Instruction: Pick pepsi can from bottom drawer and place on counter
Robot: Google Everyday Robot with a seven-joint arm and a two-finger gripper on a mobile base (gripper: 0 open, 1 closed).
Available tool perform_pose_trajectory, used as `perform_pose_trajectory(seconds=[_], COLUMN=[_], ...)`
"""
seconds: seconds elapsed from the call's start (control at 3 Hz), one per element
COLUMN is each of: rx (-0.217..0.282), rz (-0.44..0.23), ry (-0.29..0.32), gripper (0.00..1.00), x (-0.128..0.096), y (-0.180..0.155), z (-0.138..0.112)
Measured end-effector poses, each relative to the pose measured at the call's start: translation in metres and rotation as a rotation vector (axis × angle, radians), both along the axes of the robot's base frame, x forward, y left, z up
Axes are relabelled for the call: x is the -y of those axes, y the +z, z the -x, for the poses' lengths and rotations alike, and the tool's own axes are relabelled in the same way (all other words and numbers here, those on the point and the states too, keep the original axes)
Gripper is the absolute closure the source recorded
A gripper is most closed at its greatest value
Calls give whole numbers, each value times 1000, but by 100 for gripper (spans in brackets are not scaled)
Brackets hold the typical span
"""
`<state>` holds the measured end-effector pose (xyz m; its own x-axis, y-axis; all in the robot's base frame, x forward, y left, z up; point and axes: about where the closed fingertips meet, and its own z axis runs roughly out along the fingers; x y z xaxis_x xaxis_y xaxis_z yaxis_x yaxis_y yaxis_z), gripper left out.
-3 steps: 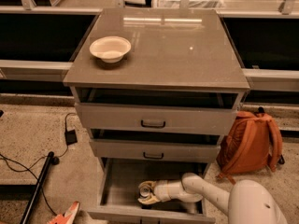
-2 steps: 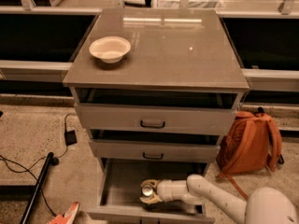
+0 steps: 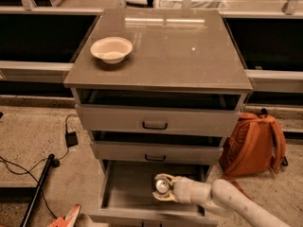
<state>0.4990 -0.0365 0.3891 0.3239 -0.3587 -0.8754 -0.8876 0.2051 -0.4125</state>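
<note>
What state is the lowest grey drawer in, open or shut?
Open: the lowest grey drawer is pulled out, its box interior exposed, with the cream two-finger gripper above it, holding the silver-topped can.

**One high view, facing the cabinet's front**

A single camera looks down from above and in front of the drawer cabinet (image 3: pixel 156 122). It faces the drawer fronts and tilts steeply enough to show the whole counter (image 3: pixel 189 56) and the inside of the open bottom drawer (image 3: pixel 125 188). It stands close: the cabinet fills the middle of the frame, with strips of floor (image 3: pixel 28 131) at either side. The arm (image 3: pixel 236 205) enters from the lower right corner. The gripper (image 3: pixel 161 188) is raised above the bottom drawer, near the frame's lower edge.
</note>
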Motion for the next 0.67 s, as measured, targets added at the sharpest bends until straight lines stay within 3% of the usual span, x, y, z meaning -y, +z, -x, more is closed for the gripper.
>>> perform_pose_trajectory(seconds=[0.33, 0.67], rx=[10, 31], rz=[-27, -50], ry=[-23, -37], gripper=[100, 100], x=[50, 111], y=[59, 118], z=[48, 75])
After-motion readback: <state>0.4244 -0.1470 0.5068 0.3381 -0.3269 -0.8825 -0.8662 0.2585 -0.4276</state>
